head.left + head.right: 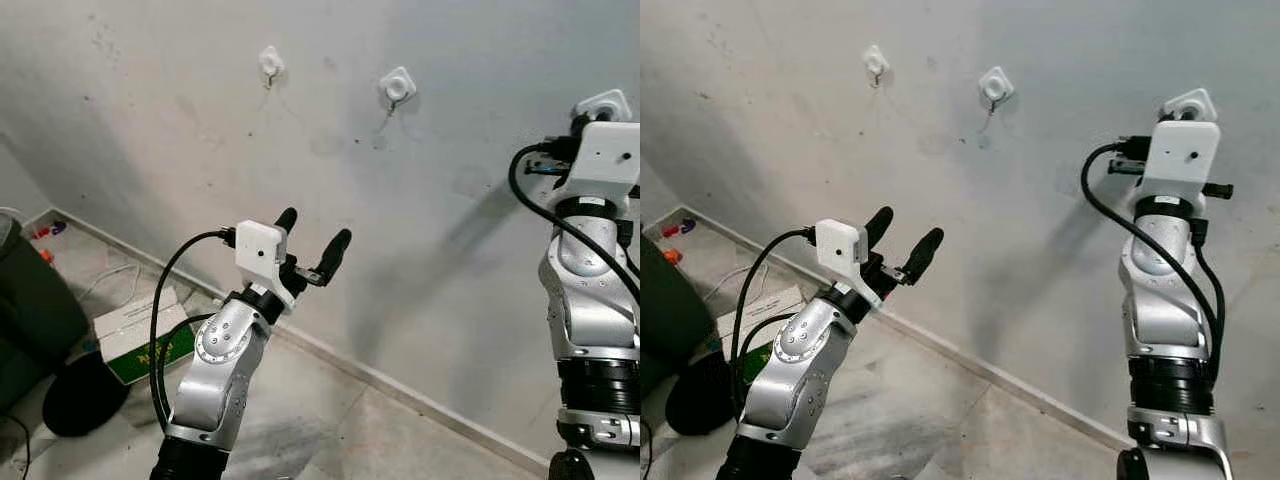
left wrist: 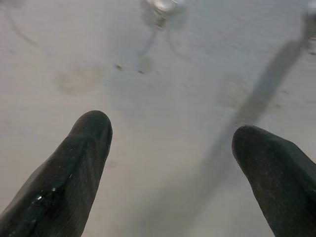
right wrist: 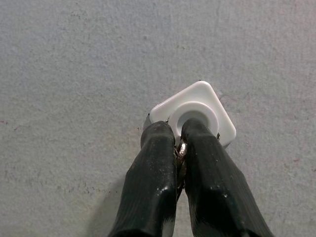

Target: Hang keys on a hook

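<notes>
Three white wall hooks sit in a row on the grey wall: a left hook (image 1: 270,62), a middle hook (image 1: 397,86) and a right hook (image 1: 603,103). My right arm (image 1: 590,270) is raised to the right hook. In the right wrist view the right gripper (image 3: 177,131) has its fingers pressed together, tips against the hook's white plate (image 3: 197,101). A small bit of shiny metal (image 3: 180,150), the keys' ring, is pinched between them; the keys themselves are hidden. My left gripper (image 1: 313,230) is held up in the air, open and holding nothing, well below the left and middle hooks.
On the tiled floor at the left lie a green and white box (image 1: 140,340), a dark round object (image 1: 85,395) and a dark bin (image 1: 30,300). A white baseboard (image 1: 400,385) runs along the foot of the wall. Small coloured items (image 1: 45,232) lie in the corner.
</notes>
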`<state>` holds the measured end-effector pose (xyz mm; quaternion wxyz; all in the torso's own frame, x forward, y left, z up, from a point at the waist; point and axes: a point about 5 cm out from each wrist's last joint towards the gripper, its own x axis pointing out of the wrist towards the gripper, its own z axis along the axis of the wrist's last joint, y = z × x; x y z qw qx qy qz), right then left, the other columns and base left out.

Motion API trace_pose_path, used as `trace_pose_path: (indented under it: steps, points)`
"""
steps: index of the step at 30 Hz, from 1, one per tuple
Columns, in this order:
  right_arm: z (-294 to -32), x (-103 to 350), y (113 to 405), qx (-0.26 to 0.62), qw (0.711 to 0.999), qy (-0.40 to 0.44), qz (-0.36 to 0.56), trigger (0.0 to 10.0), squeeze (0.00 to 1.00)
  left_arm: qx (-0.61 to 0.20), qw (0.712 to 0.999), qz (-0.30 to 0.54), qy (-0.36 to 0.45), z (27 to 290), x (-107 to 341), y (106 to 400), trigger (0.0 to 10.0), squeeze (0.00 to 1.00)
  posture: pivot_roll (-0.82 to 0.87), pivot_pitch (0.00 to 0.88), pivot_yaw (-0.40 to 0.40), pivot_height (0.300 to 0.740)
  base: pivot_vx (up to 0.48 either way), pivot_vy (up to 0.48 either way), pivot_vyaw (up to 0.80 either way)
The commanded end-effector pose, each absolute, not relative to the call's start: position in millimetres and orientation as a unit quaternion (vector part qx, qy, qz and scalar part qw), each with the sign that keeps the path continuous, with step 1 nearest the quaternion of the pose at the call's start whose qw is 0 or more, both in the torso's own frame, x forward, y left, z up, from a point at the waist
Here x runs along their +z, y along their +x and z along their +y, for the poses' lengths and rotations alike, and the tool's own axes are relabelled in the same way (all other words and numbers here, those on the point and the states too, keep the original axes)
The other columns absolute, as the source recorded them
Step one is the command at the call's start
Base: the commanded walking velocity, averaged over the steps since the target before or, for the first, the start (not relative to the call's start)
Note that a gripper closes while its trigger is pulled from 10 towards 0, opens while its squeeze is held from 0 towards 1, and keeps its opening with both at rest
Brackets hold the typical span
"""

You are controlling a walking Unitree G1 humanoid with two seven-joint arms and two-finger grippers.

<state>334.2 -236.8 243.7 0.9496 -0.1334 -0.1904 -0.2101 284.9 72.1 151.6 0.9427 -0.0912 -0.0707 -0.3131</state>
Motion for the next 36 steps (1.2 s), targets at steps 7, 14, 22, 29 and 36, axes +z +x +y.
trace_pose_path:
  steps: [7, 14, 22, 29, 36]
  points:
    - [-247, 274, 331, -0.249, 0.928, -0.122, -0.248, 10.0, 0.0, -0.421, 0.9, -0.04, -0.108, 53, 151, 270, 10.0, 0.0, -0.05, 0.0, 0.113, 0.74, 0.0, 0.0, 0.0]
    - [-248, 278, 330, -0.247, 0.923, -0.144, -0.26, 10.0, 0.26, -0.423, 0.899, -0.036, -0.105, 55, 150, 270, 10.0, 0.0, -0.06, 0.0, 0.114, 0.74, 0.0, 0.0, 0.0]
    - [-244, 272, 328, -0.232, 0.928, -0.144, -0.254, 10.0, 1.0, -0.422, 0.9, -0.03, -0.106, 56, 148, 269, 10.0, 0.0, -0.06, 0.0, 0.112, 0.74, 0.0, 0.0, 0.0]
    - [-240, 273, 328, -0.224, 0.927, -0.15, -0.262, 10.0, 1.0, -0.422, 0.9, -0.029, -0.106, 56, 148, 269, 10.0, 0.0, -0.06, 0.0, 0.115, 0.74, 0.0, 0.0, 0.0]
    - [-240, 272, 328, -0.223, 0.927, -0.15, -0.261, 10.0, 1.0, -0.42, 0.901, -0.029, -0.106, 56, 148, 269, 10.0, 0.0, -0.06, 0.0, 0.114, 0.74, 0.0, 0.0, 0.0]
